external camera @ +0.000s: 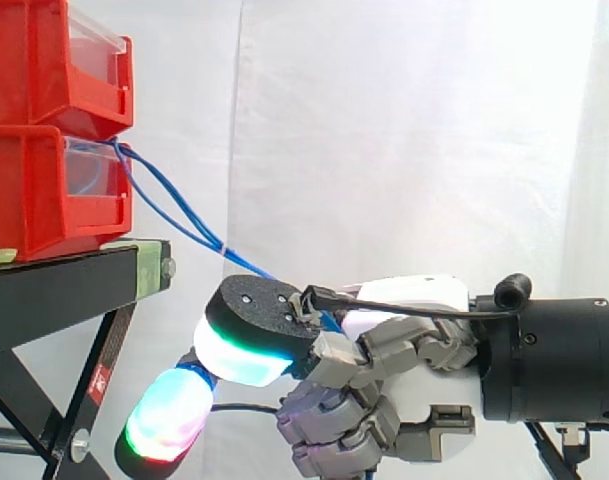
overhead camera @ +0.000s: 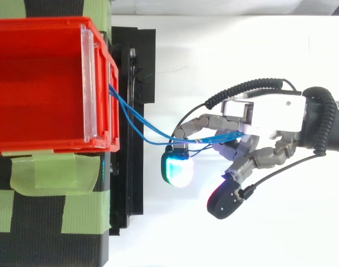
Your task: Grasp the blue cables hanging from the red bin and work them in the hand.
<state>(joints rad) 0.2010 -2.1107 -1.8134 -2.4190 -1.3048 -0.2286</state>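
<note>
The robot hand [external camera: 409, 352] sits to the right of the black stand [external camera: 54, 292], lower than the bins, with its fingers curled around the blue cables [external camera: 174, 215]. The cables leave the front of the lower red bin [external camera: 39, 190], slope down and to the right, and pass in between the curled fingers and the palm (seen from above, they cross over a bent finger). In the top view, one fingertip pad [overhead camera: 177, 169] glows cyan near the stand's edge. An upper red bin [external camera: 44, 60] is stacked on the lower one. Green tape [overhead camera: 52, 169] holds the bin to the stand.
</note>
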